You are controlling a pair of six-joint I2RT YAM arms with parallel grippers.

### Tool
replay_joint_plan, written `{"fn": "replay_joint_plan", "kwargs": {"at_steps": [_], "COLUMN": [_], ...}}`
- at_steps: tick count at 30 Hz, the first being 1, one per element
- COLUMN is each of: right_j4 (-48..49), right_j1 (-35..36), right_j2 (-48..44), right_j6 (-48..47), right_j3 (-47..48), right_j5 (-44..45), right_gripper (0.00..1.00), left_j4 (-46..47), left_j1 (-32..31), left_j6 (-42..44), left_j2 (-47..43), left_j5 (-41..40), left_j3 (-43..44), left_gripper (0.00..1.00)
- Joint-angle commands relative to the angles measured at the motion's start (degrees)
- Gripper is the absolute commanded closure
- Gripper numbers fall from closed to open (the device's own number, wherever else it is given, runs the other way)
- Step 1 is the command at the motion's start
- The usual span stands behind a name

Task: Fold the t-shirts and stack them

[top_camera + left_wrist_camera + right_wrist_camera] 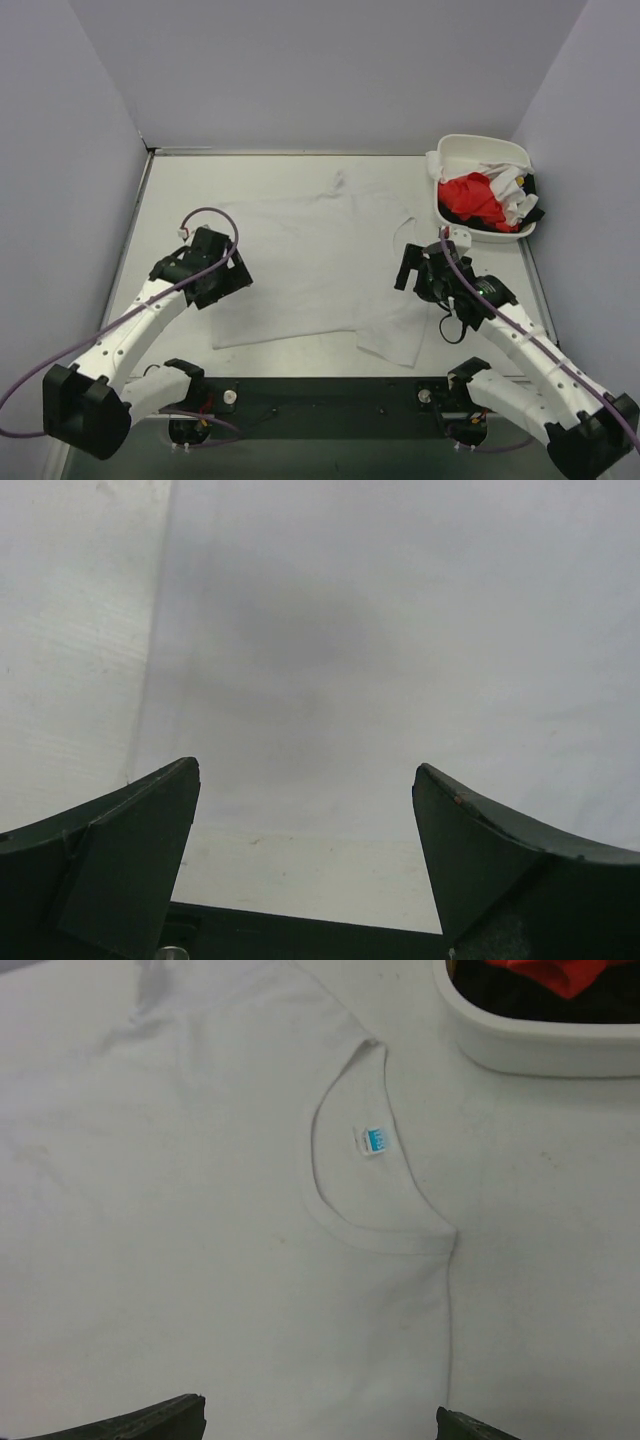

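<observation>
White t-shirt: spread open and flat on the surface, middle of the frame, lightly wrinkled.
Its lie: hem to the left, neck opening to the right, one sleeve toward the top, the other at lower right.
Neck label: small, blue, showing inside the collar.
Red t-shirt: crumpled, upper right, in the tub.
Other white t-shirts: bunched against the red one.
</observation>
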Motion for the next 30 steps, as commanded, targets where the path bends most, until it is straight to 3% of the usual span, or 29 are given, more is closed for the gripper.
{"fn": "replay_joint_plan", "kwargs": {"at_steps": [1,7,18,23,30], "right_j4": [-5.02,-6.17,-5.38,-3.89,-0.81], "right_j1": [0.89,1.50,2.82,4.23,7.56], "right_j2": [-5.91,-7.07,-6.28,-5.66,-5.75], "right_j6": [2.85,1.79,0.21,1.00,2.32], "right_j3": [-0.41,0.64,-0.06,0.12,-0.67], "right_j5": [0.18,0.27,-1.49,-2.02,-1.93], "right_gripper": [0.02,0.02,0.03,0.03,0.03], "left_j4": [-4.12,-5.18,-11.24,-18.08,-18.54], "left_j1": [4.05,7.67,8.46,8.46,8.37], "left_j6": [-3.70,-8.80,-12.31,-12.85,-13.72], "left_j2": [-6.89,-12.08,-15.69,-13.59,-11.92], "left_j5": [6.77,13.99,9.36,3.99,1.78], "left_j3": [-4.68,-11.81,-14.37,-11.38,-10.94], "left_gripper": [0.03,0.06,0.09,0.16,0.18]}}
